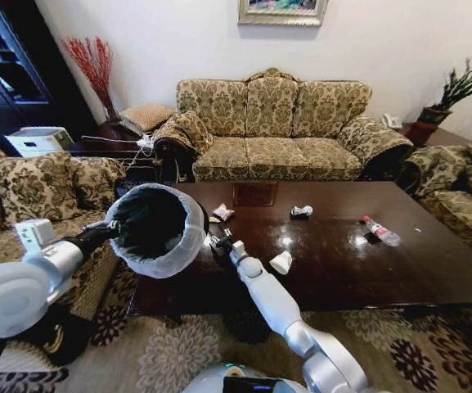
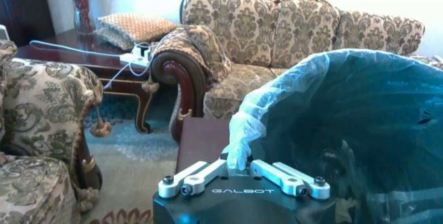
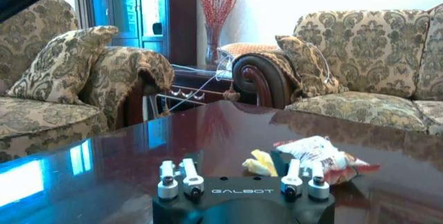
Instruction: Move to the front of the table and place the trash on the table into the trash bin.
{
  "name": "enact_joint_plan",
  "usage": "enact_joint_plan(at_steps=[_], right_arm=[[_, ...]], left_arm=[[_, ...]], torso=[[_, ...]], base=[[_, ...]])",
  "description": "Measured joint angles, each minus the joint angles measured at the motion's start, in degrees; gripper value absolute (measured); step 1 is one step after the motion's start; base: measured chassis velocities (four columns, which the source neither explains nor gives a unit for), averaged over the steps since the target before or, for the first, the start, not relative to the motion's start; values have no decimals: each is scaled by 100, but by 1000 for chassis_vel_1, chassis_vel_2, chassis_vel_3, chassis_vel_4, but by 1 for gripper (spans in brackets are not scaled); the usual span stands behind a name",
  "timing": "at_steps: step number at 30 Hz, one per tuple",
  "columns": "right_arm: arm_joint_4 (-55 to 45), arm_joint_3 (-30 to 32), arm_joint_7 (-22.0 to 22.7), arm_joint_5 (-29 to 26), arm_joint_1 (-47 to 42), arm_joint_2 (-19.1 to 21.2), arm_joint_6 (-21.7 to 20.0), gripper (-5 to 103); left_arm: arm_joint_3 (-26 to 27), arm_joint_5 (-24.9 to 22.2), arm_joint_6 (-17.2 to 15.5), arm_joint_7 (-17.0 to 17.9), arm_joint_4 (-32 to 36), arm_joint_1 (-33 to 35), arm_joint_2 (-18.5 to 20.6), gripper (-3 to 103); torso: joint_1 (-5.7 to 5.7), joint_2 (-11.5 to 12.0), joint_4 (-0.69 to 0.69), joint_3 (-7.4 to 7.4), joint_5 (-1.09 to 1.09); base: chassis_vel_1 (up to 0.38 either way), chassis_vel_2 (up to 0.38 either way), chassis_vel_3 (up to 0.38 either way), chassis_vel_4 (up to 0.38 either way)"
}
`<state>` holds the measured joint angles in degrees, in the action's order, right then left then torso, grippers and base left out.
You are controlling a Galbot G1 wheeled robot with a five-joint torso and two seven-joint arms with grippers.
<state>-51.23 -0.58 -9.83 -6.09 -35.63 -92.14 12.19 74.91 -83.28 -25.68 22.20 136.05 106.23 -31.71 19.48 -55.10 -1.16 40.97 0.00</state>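
**Right gripper poised at the near-left litter; bin held aloft by the left arm**

The right gripper [image 3: 239,175], fingers spread wide and holding nothing, sits low over the table [image 1: 432,270] near its left end, with a yellow scrap [image 3: 261,163] between the open fingers and a crinkled wrapper [image 3: 322,157] just beyond them. In the head view that wrapper [image 1: 222,213] lies just past the gripper. The left gripper [image 2: 242,178] is clamped on the liner-covered rim of the trash bin [image 1: 155,229], which it holds roughly upright, mouth facing up, off the table's left end. Farther out lie a crumpled tissue [image 1: 281,262] near the front edge, another wrapper [image 1: 302,211] mid-table, and the bottle [image 1: 380,231] toward the right. Behind stands the sofa [image 1: 272,131].

Likely risks: the thin scrap may slide on the glossy top rather than lift as the fingers close; the liner could slip at the rim, loosening the left grasp.
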Motion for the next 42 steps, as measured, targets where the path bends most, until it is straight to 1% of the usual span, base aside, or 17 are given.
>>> enact_joint_plan(at_steps=[1, 6, 8, 15, 17, 18, 23, 24, 27, 29, 30, 32, 33, 35, 38, 39, 42], right_arm=[[15, -73, -3, 1, 29, 0, -9, 79], [93, -120, -30, -11, 103, 0, -37, 89], [164, -119, -91, 87, 161, 0, -120, 98], [405, -48, -385, 146, 344, 0, -350, 103], [503, 7, -469, 151, 375, 0, -347, 96], [503, 7, -469, 151, 375, 0, -347, 96], [596, 59, -506, 141, 409, 0, -375, 75], [596, 59, -506, 141, 409, 0, -375, 75], [702, 106, -509, 49, 473, 0, -465, 58], [751, 116, -517, 24, 499, 0, -467, 58], [825, 144, -548, 8, 531, 0, -462, 47], [854, 156, -569, 3, 544, 0, -456, 47], [884, 167, -621, -23, 558, 0, -448, 36], [886, 165, -648, -40, 561, 0, -445, 36], [876, 144, -692, -57, 565, 0, -441, 20], [876, 144, -692, -57, 565, 0, -441, 20], [865, 145, -692, -28, 570, 0, -454, 4]], left_arm=[[-1, 7, 2, -17, -2, 1, -15, 0], [-34, 26, 12, -27, -13, -9, -23, 0], [-62, 35, 13, -30, -19, -18, -23, 0], [-85, 39, 22, -43, -22, -25, -35, 0], [-80, 40, 25, -53, -20, -21, -47, 0], [-80, 40, 25, -53, -20, -21, -47, 0], [-76, 40, 34, -57, -23, -26, -46, 0], [-76, 40, 34, -57, -23, -26, -46, 0], [-95, 40, 44, -60, -21, -36, -39, 0], [-101, 40, 45, -62, -20, -36, -38, 0], [-106, 40, 48, -64, -19, -38, -37, 0], [-112, 40, 51, -65, -19, -41, -37, 0], [-122, 40, 55, -69, -21, -44, -37, 0], [-129, 40, 57, -69, -27, -45, -38, 0], [-132, 41, 64, -69, -27, -45, -20, 0], [-132, 41, 64, -69, -27, -45, -20, 0], [-117, 38, 89, -69, -16, -43, -11, 0]], torso=[[0, 0, 0, 0, 0], [6, 1, 0, 2, 0], [11, 3, 3, 5, 0], [4, 3, 1, 2, 0], [-7, -2, -2, -3, 0], [-7, -2, -2, -3, 0], [0, -1, -2, 0, 0], [0, -1, -2, 0, 0], [6, 1, 1, 3, 0], [7, 1, 2, 3, 0], [5, 1, 2, 2, 0], [4, 1, 1, 2, 0], [2, 0, 1, 1, 0], [1, 0, 0, 1, 0], [1, 1, -1, 1, 0], [1, 1, -1, 1, 0], [3, 1, 1, 1, 0]], base=[[-184, 199, 172, -161], [-169, 183, 178, -192], [-129, 126, 114, -114], [-41, 20, 15, -24], [0, 0, 0, 0], [0, 0, 0, 0], [15, -7, -5, 10], [0, 0, 0, 0], [0, 0, 0, 0], [0, 0, 0, 0], [0, 0, 0, 0], [0, 0, 0, 0], [0, 0, 0, 0], [0, 0, 0, 0], [0, 0, 0, 0], [0, 0, 0, 0], [0, 0, 0, 0]])
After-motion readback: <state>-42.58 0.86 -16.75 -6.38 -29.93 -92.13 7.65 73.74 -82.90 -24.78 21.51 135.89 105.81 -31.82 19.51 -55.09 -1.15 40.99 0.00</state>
